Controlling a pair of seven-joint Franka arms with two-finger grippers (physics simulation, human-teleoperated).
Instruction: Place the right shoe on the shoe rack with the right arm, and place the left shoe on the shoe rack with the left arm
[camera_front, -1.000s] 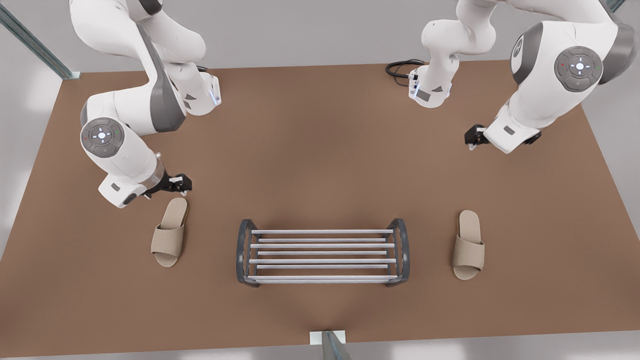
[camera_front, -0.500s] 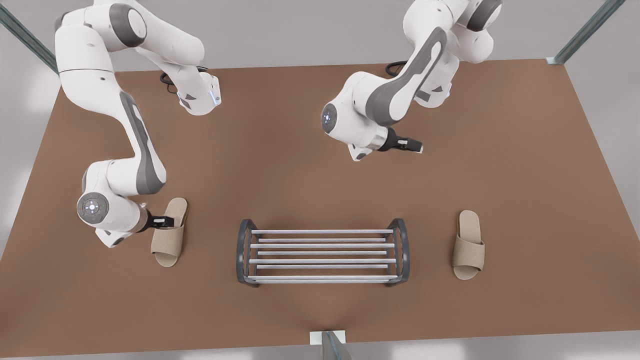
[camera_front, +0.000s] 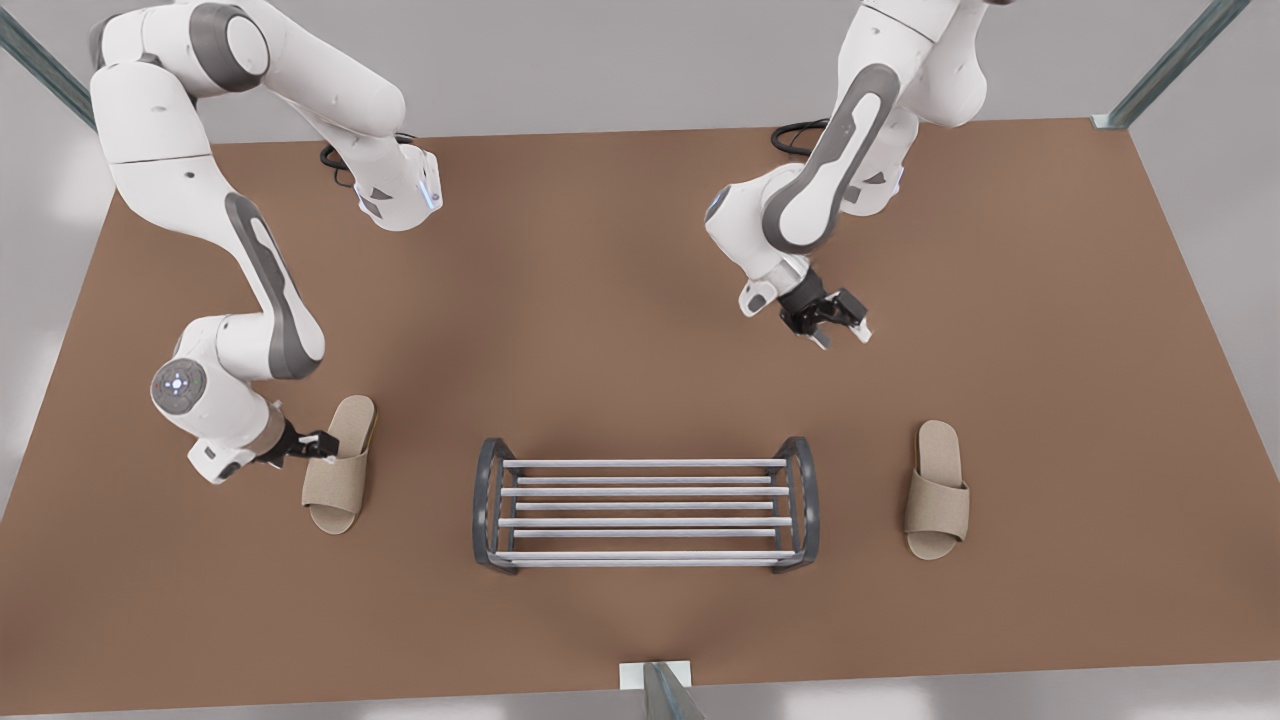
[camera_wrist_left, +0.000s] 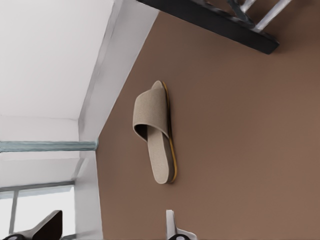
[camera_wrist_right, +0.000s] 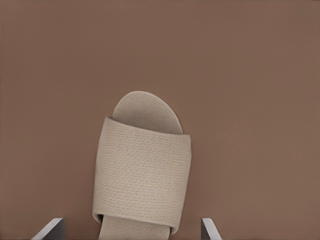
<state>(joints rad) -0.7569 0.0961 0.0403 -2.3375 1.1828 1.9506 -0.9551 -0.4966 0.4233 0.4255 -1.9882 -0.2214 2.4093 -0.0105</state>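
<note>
Observer: Rack first. We log the shoe rack (camera_front: 645, 521) on the brown table (camera_front: 620, 300), midway between the two slippers, bars running across the front view, nothing on it.

Recorder: And the shoes?

Observer: Both flat on the table, one at each end of the rack and apart from it. The right shoe (camera_front: 338, 470) lies on the front view's left. The left shoe (camera_front: 937, 490) lies on the front view's right.

Recorder: Right gripper?

Observer: We see the right gripper (camera_front: 318, 445) low at the right shoe, over the edge that faces away from the rack. In its wrist view the strap of that shoe (camera_wrist_right: 142, 175) sits between the two fingertips (camera_wrist_right: 50, 229). The fingers are spread wide, one on either side. We cannot tell whether they touch it.

Recorder: Left gripper?

Observer: The left gripper (camera_front: 835, 330) hangs above bare table, well apart from the left shoe and farther back than the rack. Its fingers are parted and hold nothing. Its wrist view takes in the left shoe (camera_wrist_left: 155, 132) at a distance, and a dark end frame of the rack (camera_wrist_left: 215, 22) beyond it.
</note>
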